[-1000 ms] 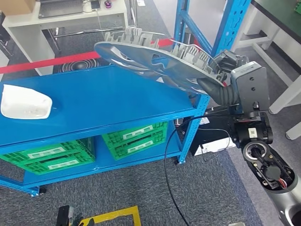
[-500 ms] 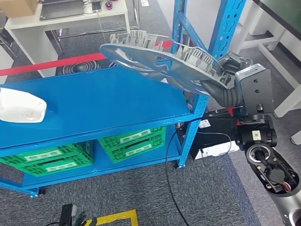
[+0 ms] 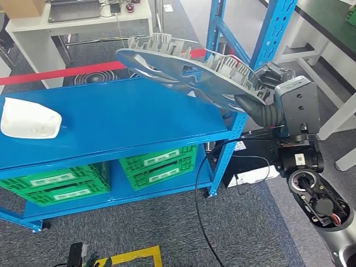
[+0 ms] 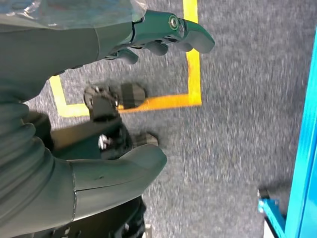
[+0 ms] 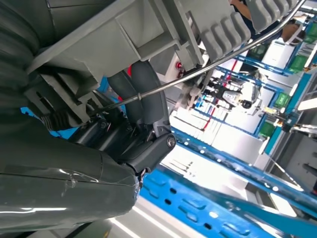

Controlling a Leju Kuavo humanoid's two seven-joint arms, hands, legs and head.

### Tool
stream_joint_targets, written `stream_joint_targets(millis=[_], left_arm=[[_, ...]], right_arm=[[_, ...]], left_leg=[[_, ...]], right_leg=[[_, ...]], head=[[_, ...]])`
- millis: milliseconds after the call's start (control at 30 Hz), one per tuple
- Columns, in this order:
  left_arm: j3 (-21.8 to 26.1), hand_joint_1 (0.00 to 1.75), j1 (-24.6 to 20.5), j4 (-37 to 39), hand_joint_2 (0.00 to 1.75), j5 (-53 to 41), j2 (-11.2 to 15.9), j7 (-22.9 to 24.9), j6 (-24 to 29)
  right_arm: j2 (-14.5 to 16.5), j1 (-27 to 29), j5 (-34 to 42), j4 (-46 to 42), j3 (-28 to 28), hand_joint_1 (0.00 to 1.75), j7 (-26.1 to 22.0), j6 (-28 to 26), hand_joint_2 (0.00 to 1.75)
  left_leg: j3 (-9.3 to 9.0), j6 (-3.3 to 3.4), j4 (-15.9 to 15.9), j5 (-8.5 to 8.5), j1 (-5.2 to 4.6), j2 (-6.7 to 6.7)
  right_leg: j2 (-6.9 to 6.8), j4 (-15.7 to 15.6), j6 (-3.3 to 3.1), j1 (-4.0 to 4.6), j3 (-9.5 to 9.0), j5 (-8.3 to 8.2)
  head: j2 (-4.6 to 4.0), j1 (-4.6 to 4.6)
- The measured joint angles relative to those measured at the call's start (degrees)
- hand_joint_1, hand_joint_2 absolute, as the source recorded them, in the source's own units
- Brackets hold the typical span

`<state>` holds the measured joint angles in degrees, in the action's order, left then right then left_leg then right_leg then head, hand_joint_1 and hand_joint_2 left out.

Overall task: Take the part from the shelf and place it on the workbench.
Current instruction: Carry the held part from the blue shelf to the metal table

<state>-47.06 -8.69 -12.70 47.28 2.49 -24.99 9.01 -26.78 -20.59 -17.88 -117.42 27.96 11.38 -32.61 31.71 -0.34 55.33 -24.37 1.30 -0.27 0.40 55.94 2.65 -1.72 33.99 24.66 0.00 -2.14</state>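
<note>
A large grey part, a flat curved panel with ribbed fins along its back, hangs in the air above the blue shelf. My right hand grips its right end, just outside the shelf's blue corner post. In the right wrist view the part's ribs and a thin metal rod run over my hand, whose thumb wraps it. A white part lies on the shelf's left end. My left hand hangs over the carpet, thumb and fingers apart, holding nothing.
Green crates sit on the lower shelf. A black cable trails on the carpet beside the post. Yellow floor tape marks the near floor. A white desk stands behind; a green-topped bench is at the far right.
The whole view has swung slightly left then back. The grey part stays held in my right hand above the shelf, at about the same height.
</note>
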Motion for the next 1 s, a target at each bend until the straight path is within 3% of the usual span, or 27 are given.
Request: stream_joint_targets(millis=[67, 133, 167, 200, 233, 333, 367, 400, 467, 500, 533, 567, 633, 667, 700, 733, 800, 867, 900, 1000], left_arm=[[0.0, 0.00, -0.1, 0.0, 1.75, 0.0, 0.0, 0.0, 0.0], [0.0, 0.00, -0.1, 0.0, 1.75, 0.0, 0.0, 0.1, 0.0], [0.0, 0.00, -0.1, 0.0, 1.75, 0.0, -0.1, 0.1, 0.0], [0.0, 0.00, 0.0, 0.0, 1.75, 0.0, -0.1, 0.1, 0.0], [0.0, 0.00, 0.0, 0.0, 1.75, 0.0, -0.2, 0.2, 0.0], [0.0, 0.00, 0.0, 0.0, 1.75, 0.0, -0.2, 0.2, 0.1], [0.0, 0.00, 0.0, 0.0, 1.75, 0.0, -0.2, 0.2, 0.1], [0.0, 0.00, 0.0, 0.0, 1.75, 0.0, -0.3, 0.2, 0.1], [0.0, 0.00, 0.0, 0.0, 1.75, 0.0, -0.2, 0.2, 0.1], [0.0, 0.00, 0.0, 0.0, 1.75, 0.0, -0.2, 0.2, 0.1], [0.0, 0.00, 0.0, 0.0, 1.75, 0.0, -0.2, 0.2, 0.1], [0.0, 0.00, 0.0, 0.0, 1.75, -0.1, -0.2, 0.2, 0.1], [0.0, 0.00, 0.0, 0.0, 1.75, -0.1, -0.2, 0.2, 0.1], [0.0, 0.00, 0.0, 0.0, 1.75, -0.1, -0.3, 0.2, 0.1], [0.0, 0.00, 0.0, 0.0, 1.75, -0.1, -0.3, 0.2, 0.1], [0.0, 0.00, -0.1, 0.0, 1.75, -0.1, -0.3, 0.2, 0.1], [0.0, 0.00, -0.2, 0.0, 1.75, 0.0, -0.2, 0.2, 0.1], [0.0, 0.00, -0.4, 0.0, 1.75, 0.0, -0.2, 0.2, 0.1], [0.0, 0.00, -0.5, 0.0, 1.75, 0.0, -0.1, 0.2, 0.1], [0.0, 0.00, -0.5, 0.0, 1.75, 0.1, -0.2, 0.1, 0.1]], right_arm=[[0.0, 0.0, 0.1, 0.0, -0.1, 1.75, 0.0, 0.0, 1.75], [0.0, 0.1, 0.1, 0.0, -0.1, 1.75, 0.0, 0.0, 1.75], [0.0, 0.1, 0.1, 0.0, -0.1, 1.75, 0.0, 0.0, 1.75], [0.0, 0.1, 0.1, 0.0, -0.1, 1.75, 0.0, 0.0, 1.75], [0.0, 0.1, 0.1, 0.0, -0.1, 1.75, 0.0, 0.0, 1.75], [0.0, 0.1, 0.1, 0.0, -0.1, 1.75, 0.0, 0.0, 1.75], [0.0, 0.1, 0.1, 0.0, -0.2, 1.75, 0.0, 0.0, 1.75], [0.0, 0.1, 0.1, -0.1, -0.2, 1.75, 0.0, 0.1, 1.75], [0.0, 0.1, 0.1, -0.1, -0.2, 1.75, -0.1, 0.1, 1.75], [0.0, 0.0, 0.1, -0.1, -0.2, 1.75, -0.1, 0.1, 1.75], [0.0, 0.0, 0.1, -0.1, -0.2, 1.75, -0.1, 0.1, 1.75], [0.0, 0.1, 0.1, -0.1, -0.2, 1.75, -0.2, 0.1, 1.75], [0.0, 0.1, 0.1, -0.1, -0.2, 1.75, -0.2, 0.1, 1.75], [0.0, 0.1, 0.1, -0.1, -0.2, 1.75, -0.2, 0.1, 1.75], [0.0, 0.2, 0.1, -0.1, -0.2, 1.75, -0.2, 0.2, 1.75], [0.0, 0.3, 0.1, -0.1, -0.2, 1.75, -0.3, 0.2, 1.75], [0.0, 0.4, 0.1, -0.1, -0.2, 1.75, -0.5, 0.3, 1.75], [0.0, 0.4, 0.1, -0.1, -0.2, 1.75, -0.6, 0.5, 1.75], [0.0, 0.4, 0.1, -0.1, -0.2, 1.75, -0.7, 0.6, 1.75], [0.0, 0.5, 0.1, -0.1, -0.2, 1.75, -0.8, 0.7, 1.75]], left_leg=[[0.82, 0.84, -0.2, 0.80, -0.02, 0.19], [1.85, 1.28, -0.2, 1.57, -0.32, 0.28], [2.40, 1.36, -0.2, 1.99, -0.50, 0.30], [2.95, 1.39, -0.2, 2.40, -0.69, 0.30], [3.48, 1.36, -0.1, 2.81, -0.85, 0.29], [4.68, 0.96, -0.1, 4.05, -1.23, 0.21], [4.84, 0.73, -0.2, 4.52, -1.32, 0.19], [4.95, 0.46, -0.3, 5.01, -1.38, 0.19], [5.03, -0.12, -0.6, 5.80, -1.43, 0.16], [5.34, -0.45, -0.3, 5.24, -1.43, 0.14], [5.94, -0.76, 1.1, 3.58, -1.41, 0.12], [6.89, -1.08, 3.7, 0.88, -1.35, 0.11], [9.12, -1.53, 11.7, -5.07, -1.17, 0.11], [9.72, -1.66, 15.2, -6.60, -1.12, 0.11], [9.53, -1.70, 17.1, -6.74, -1.10, 0.11], [8.28, -1.63, 16.9, -5.69, -1.11, 0.11], [2.85, -1.08, 10.8, -2.80, -1.18, 0.07], [-3.15, -0.32, 2.0, -2.39, -1.50, 0.02], [-4.69, -0.01, -0.7, -2.69, -1.66, -0.02], [-4.71, 0.87, -2.6, -2.03, -1.72, 0.06]], right_leg=[[-0.16, 5.0, 0.17, -0.04, 1.92, 4.44], [-0.20, 13.0, 0.19, 0.15, 4.26, 9.46], [-0.19, 15.7, 0.15, 0.25, 4.64, 10.62], [-0.19, 16.3, 0.02, 0.34, 4.05, 10.55], [-0.20, 14.6, -0.23, 0.46, 2.31, 9.43], [-0.25, 2.4, -1.46, 1.14, -5.93, 5.99], [-0.26, -0.3, -1.78, 1.37, -7.46, 5.61], [-0.27, -1.7, -1.98, 1.55, -8.06, 5.58], [-0.36, -2.0, -2.39, 1.49, -7.51, 4.71], [-0.49, -2.1, -2.68, 1.32, -7.18, 4.25], [-0.64, -2.2, -3.11, 1.13, -6.72, 3.65], [-0.77, -2.3, -3.46, 0.95, -6.12, 3.03], [-0.80, -2.2, -3.85, 0.99, -4.62, 1.83], [-0.78, -2.1, -3.84, 1.00, -3.80, 1.23], [-0.75, -2.1, -3.80, 1.02, -2.99, 0.67], [-0.72, -1.9, -3.72, 1.05, -2.19, 0.13], [-0.64, -1.7, -3.46, 1.11, -0.86, -0.83], [-0.67, -1.5, -3.01, 1.25, 0.05, -1.71], [-0.73, -1.5, -2.72, 1.24, 0.29, -2.18], [-0.74, -1.6, -1.70, 1.12, 0.91, -2.90]], head=[[0.00, -0.50], [0.00, -1.10], [0.00, -1.33], [0.00, -1.55], [0.00, -1.73], [0.00, -2.16], [-0.01, -2.19], [-0.01, -2.18], [-0.01, -2.08], [0.00, -1.93], [0.00, -1.63], [0.00, -1.19], [0.00, -0.33], [0.00, -0.03], [0.00, 0.16], [0.00, 0.31], [0.00, 0.46], [0.00, 0.45], [0.00, 0.40], [0.00, 0.38]])
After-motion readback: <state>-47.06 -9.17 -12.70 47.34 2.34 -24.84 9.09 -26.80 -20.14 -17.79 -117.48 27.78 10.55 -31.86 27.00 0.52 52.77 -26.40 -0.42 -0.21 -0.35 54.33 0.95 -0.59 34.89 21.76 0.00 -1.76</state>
